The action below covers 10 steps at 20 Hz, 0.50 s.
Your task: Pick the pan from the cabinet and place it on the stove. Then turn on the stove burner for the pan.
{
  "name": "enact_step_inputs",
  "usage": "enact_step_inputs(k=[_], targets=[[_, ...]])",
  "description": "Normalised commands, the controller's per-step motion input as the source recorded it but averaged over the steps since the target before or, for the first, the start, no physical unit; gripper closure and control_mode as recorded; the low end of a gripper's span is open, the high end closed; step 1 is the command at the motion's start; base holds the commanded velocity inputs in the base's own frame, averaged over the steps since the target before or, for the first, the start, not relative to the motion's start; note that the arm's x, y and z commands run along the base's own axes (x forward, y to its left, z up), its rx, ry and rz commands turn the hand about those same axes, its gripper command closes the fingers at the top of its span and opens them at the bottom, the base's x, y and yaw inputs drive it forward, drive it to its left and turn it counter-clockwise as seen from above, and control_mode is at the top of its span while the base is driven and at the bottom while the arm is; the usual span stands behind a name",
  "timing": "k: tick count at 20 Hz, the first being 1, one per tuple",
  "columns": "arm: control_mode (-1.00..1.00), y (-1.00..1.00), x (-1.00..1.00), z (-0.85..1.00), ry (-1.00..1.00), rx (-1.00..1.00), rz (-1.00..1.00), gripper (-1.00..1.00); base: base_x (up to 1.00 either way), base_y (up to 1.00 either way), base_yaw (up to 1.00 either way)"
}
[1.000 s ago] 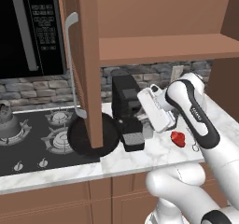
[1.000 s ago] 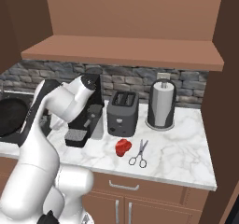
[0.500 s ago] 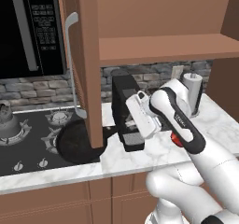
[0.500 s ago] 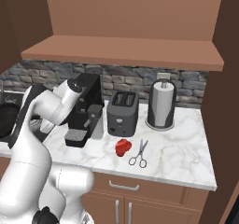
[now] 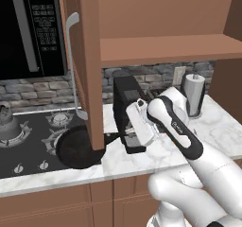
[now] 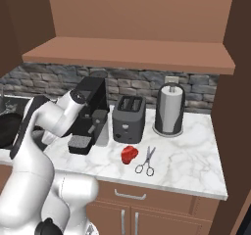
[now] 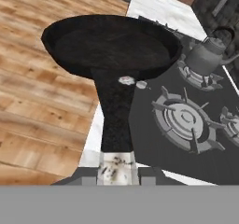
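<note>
We see the pan held by its handle in the claw, which is closed on the end of this handle. In the hand view the handle runs from the claw up to the round black pan, and the two finger tips press on it from both sides.

In the left base view the pan is at the right edge of the stove, half behind the open door of the cabinet. Whether it rests on the stove or is a little above it, we cannot tell. The large stove burner is beside the pan, and a silvery kettle stands on another burner further from it.

To the right of the stove, on the marble table, we see a black coffee machine, a toaster, a paper towel holder, a small red thing and scissors. A microwave hangs above the stove.
</note>
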Motion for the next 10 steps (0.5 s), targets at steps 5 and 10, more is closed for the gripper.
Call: enact_step_inputs(k=[5,10], targets=[[-1.00,0.27,0.04,-0.19,0.02,0.00,-0.14,1.00,0.00,0.00,0.00],[-1.00,0.34,0.10,-0.13,0.04,0.00,-0.18,1.00,0.00,0.00,0.00]])
